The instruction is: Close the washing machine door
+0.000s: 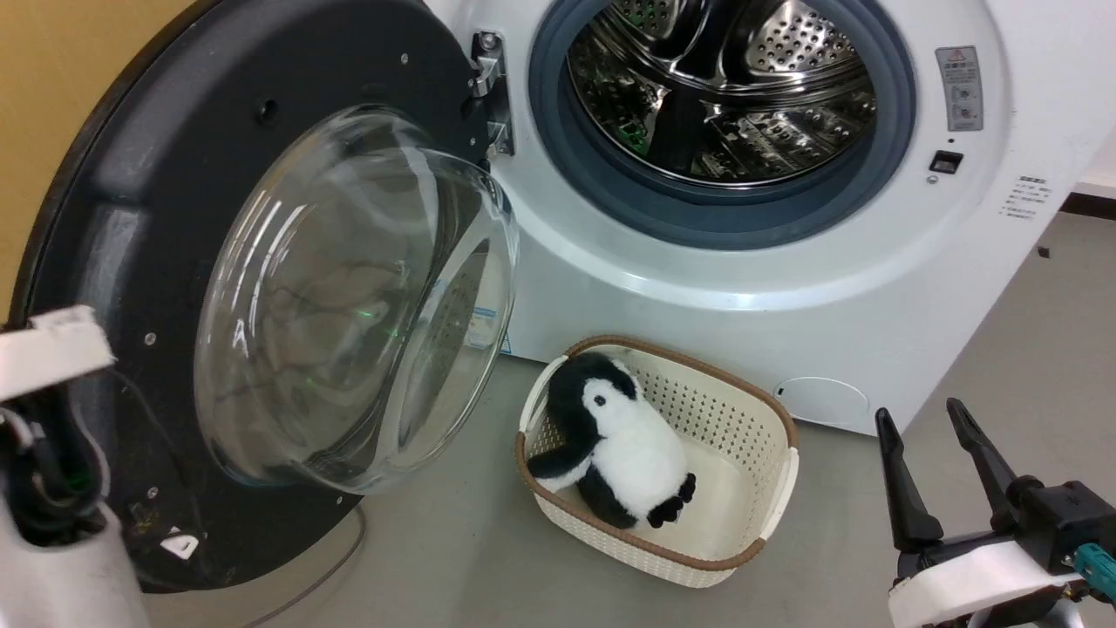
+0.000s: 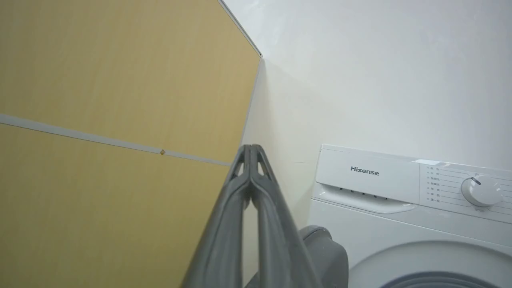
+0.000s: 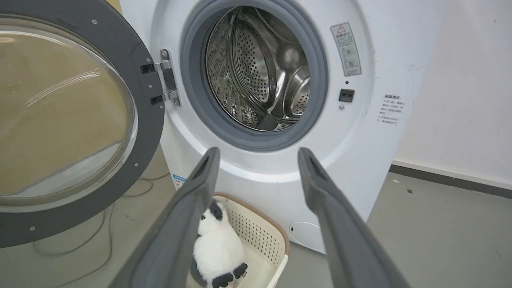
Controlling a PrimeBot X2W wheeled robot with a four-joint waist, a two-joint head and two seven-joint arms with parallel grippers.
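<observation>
Washing machine point(image 1: 785, 349): drum mouth open at 1 o'clock. Washing machine door point(image 1: 131, 218): wide open, hinged on its 3 o'clock edge, 9 o'clock of mouth. Left gripper point(image 2: 250, 149): fingers pressed together, empty, likely nearer door. Right gripper point(image 1: 920, 410): spread, empty; door at its 10 o'clock.

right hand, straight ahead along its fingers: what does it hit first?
Probably the washing machine: the open right hand aims at its white front just under the drum opening. The basket lies below that line. Depth unclear.
</observation>
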